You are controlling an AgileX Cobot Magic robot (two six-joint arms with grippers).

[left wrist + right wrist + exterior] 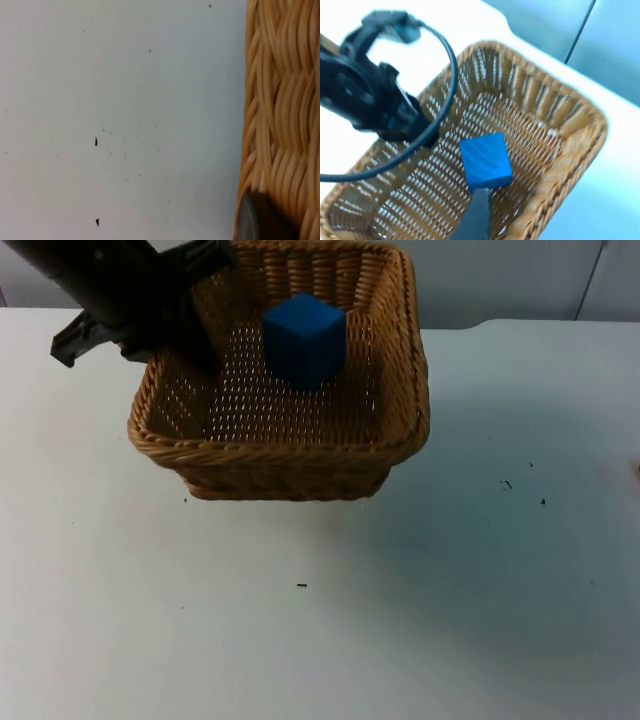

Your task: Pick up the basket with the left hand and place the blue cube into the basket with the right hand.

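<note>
Holding the wicker basket [290, 455] by its rim, the left pincer [205, 335] is clenched on the wall nearest the table's far-left corner, with the blue cube [304, 340] already inside.

From where I stand the cube sits on the woven floor of the basket, toward its far side; it looks light and stiff, foam perhaps, easiest taken across two flat faces. The basket seems light but springy, so a pinch on the thick rim braid [280, 120] is the sound hold. In the right wrist view a dark fingertip [477, 215] of the right pincer stands just beside the cube [485, 160]; whether that pincer is released or clenched, I cannot tell. A few dark specks [301, 586] dot the white table [400, 640], and nothing stands in the way.
</note>
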